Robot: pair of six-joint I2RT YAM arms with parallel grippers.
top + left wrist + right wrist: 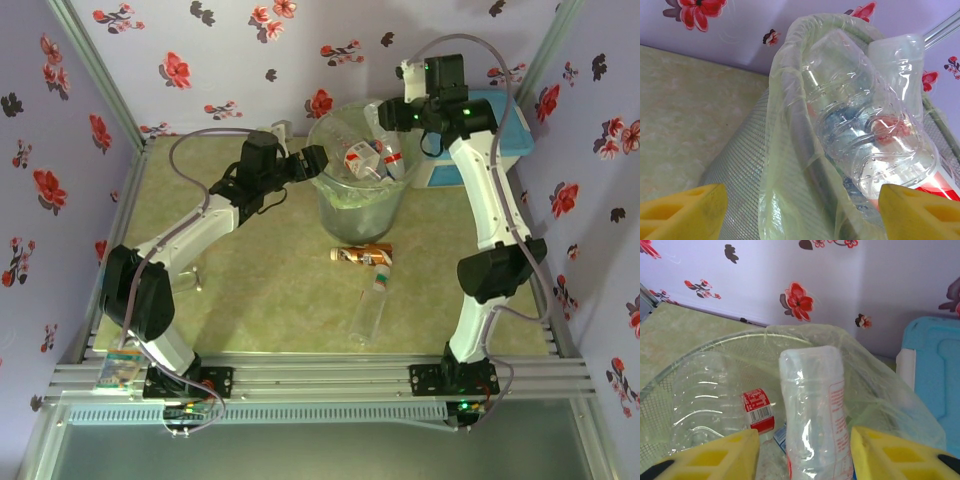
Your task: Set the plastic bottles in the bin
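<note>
The bin (335, 205), a round mesh bucket lined with a pale green bag, stands mid-table with several plastic bottles inside. My left gripper (315, 163) (800, 200) is open at its left rim, one finger outside the wall (740, 165) and the other over a clear bottle (865, 120) that leans on the rim. My right gripper (388, 125) (805, 440) is open above the bin's right side. A whitish bottle (815, 410) stands between its fingers, with a gap showing on the left. Still on the table are a brown-orange bottle (362, 256) and a clear bottle (372, 305).
A white box with a light-blue lid (515, 130) (932, 365) stands right of the bin, under my right arm. Flowered walls close in the back and sides. A small clear thing (190, 278) lies beside my left arm.
</note>
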